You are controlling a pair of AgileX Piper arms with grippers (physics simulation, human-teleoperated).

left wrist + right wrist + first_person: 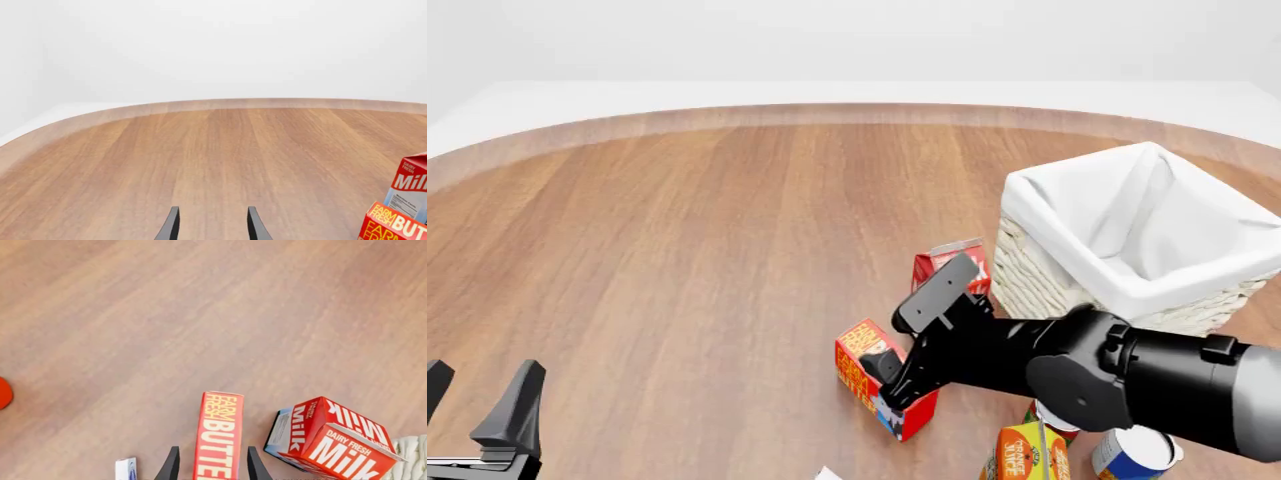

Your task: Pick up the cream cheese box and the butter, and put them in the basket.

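A small oblong red and orange carton lettered "BUTTER" [218, 436] is seen lying flat on the brown wooden table [694, 260], set lengthwise between the jaws of the right gripper [211, 466]. The two dark fingers [170, 465] are shown one on each side of the carton, close against its long sides; whether they press on it cannot be told. Just beyond those jaws and to one side, a taller red-and-white "Milk" carton [330, 437] is placed, and past it the large square whitish wicker basket with a white cloth liner [1134, 235] is found. The left gripper [212, 225] is held low over bare table, well apart from the carton, its jaws parted and nothing between them.
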